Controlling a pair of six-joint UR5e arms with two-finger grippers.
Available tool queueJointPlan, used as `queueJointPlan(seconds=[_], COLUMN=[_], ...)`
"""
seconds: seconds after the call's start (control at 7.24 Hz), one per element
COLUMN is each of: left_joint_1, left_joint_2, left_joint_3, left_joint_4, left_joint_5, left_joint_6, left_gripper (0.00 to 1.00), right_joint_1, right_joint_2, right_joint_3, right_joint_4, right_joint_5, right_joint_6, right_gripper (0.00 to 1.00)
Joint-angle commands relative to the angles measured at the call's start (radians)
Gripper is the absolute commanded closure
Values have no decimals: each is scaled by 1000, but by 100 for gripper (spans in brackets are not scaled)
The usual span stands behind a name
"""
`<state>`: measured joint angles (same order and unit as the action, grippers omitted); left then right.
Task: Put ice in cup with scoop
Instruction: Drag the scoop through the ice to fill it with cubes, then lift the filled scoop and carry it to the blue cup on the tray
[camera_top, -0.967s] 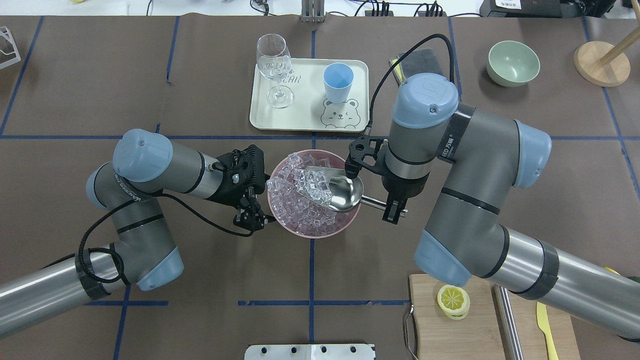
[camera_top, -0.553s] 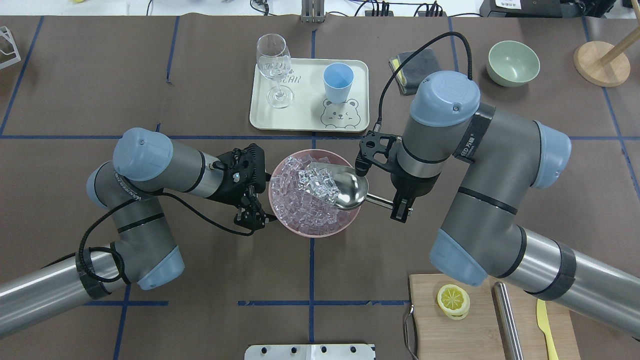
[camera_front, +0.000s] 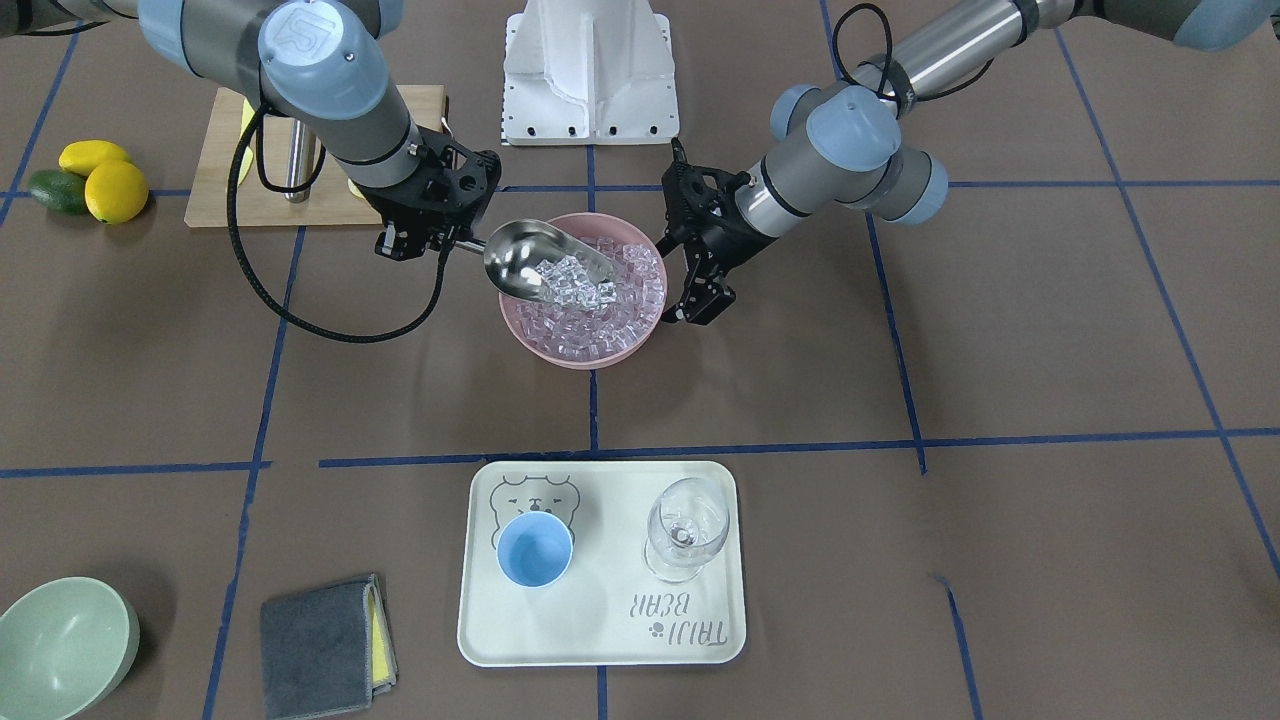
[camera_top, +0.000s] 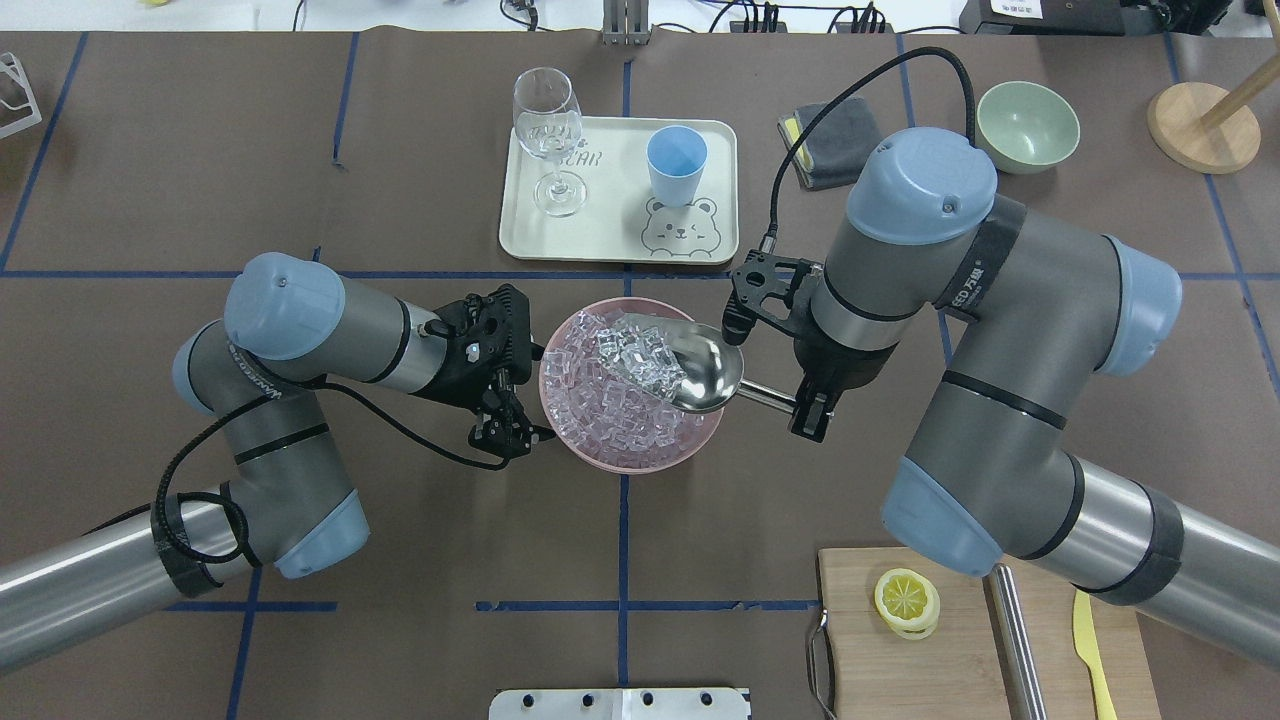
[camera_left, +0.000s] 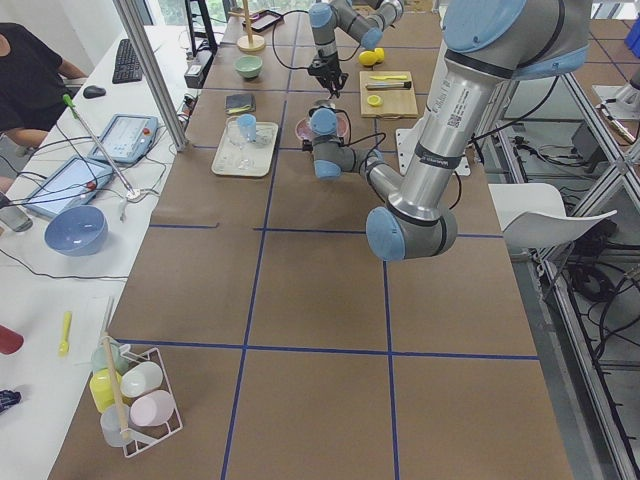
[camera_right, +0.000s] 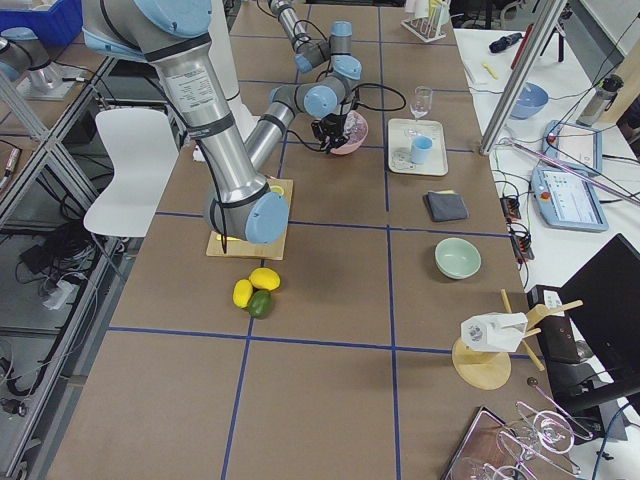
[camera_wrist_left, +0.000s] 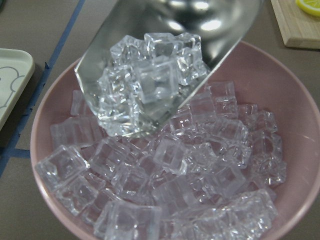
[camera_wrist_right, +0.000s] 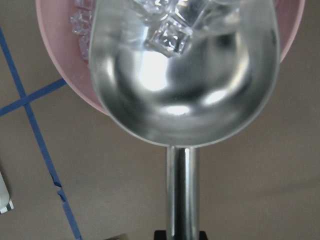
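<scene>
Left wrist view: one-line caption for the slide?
Steel scoop loaded with ice cubes, mouth angled down over the ice-filled pink bowl.

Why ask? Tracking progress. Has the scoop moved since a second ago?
Yes: in the overhead view the scoop shifted slightly right, away from the central blue tape line.

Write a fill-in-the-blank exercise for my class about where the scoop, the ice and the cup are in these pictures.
1. The right claw holds the scoop, loaded with ice, above the ____ bowl.
2. The light-blue cup stands on the tray next to a wine ____.
3. Inside the cup there is ____ ice.

Missing words: pink; glass; no.
</scene>
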<state>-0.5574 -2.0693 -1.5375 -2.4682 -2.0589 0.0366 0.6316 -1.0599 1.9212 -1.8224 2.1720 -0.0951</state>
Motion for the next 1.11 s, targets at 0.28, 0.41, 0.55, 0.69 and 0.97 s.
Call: queueJointPlan(seconds=[0.28,0.41,0.55,0.69,0.97], left_joint_1=[-15,-15,-15,-15,-16], left_joint_2=[5,8,11,14,27], left_joint_3=[-7,-7,-7,-6,-9], left_joint_4=[0,2,3,6,12], left_joint_5=[-4,-4,-3,-3,-4], left_joint_6=[0,0,0,0,0], left_gripper=[0,0,0,0,0], right_joint_1=[42,49,59,66,91], right_joint_2=[8,11,15,15,46], right_joint_3=[13,13,10,10,-16], right_joint_4=[5,5,2,5,-6], right_joint_5=[2,2,3,14,14], right_joint_6=[266,279,341,368,469], right_gripper=[100,100,100,100,100])
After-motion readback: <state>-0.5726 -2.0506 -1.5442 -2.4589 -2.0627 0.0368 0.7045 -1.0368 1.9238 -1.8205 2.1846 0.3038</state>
